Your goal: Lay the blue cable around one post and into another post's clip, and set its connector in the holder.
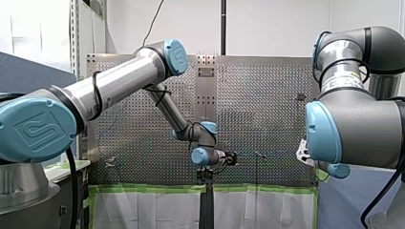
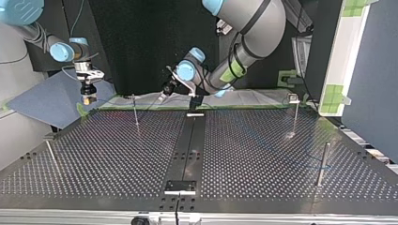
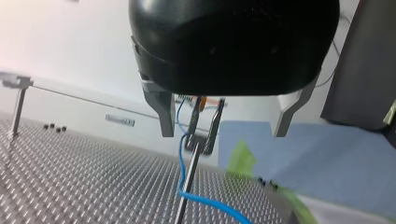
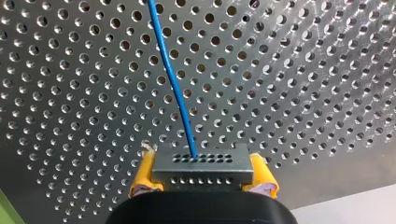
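Note:
My right gripper (image 4: 203, 171) is shut, its yellow pads (image 4: 144, 173) clamping the grey connector (image 4: 201, 161). The blue cable (image 4: 172, 79) leaves the connector and runs away over the perforated table (image 4: 303, 93). In the top view this gripper (image 2: 88, 98) hangs at the far left edge. My left gripper (image 3: 223, 134) is open, its metal fingers (image 3: 163, 116) wide apart with nothing between them. Ahead of it stands a thin post with a clip (image 3: 201, 137); the blue cable (image 3: 183, 177) drops beside this post and bends away across the table. In the top view the left gripper (image 2: 165, 90) hovers near the far edge, by a thin post (image 2: 135, 112).
More posts stand on the table: one with a clip (image 2: 294, 115), a plain one (image 2: 323, 164) and a leaning one (image 2: 50, 154). A black strip (image 2: 187, 145) runs down the middle with a holder plate (image 2: 179, 186) at its near end. A blue panel (image 2: 51, 101) lies off the left corner.

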